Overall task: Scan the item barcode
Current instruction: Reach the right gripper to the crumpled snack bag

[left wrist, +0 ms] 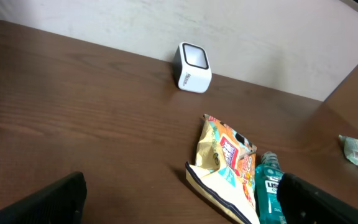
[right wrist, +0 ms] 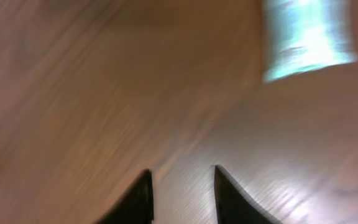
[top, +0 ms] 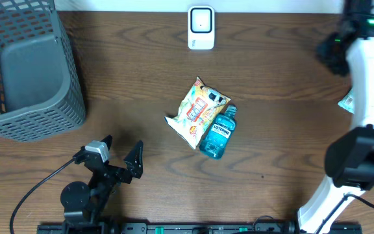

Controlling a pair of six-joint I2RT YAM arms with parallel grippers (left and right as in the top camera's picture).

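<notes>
The snack bag (top: 199, 112) was seen mid-worktop, touching the mouthwash bottle (top: 219, 133) — one could be dragged with the other. The left claw (top: 122, 144) was held wide open, the right claw (right wrist: 182, 180) barely parted, both empty.

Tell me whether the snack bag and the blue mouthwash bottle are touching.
Touching. In the overhead view the snack bag lies with one long edge against the mouthwash bottle, with no gap showing between them; the left wrist view agrees.
</notes>
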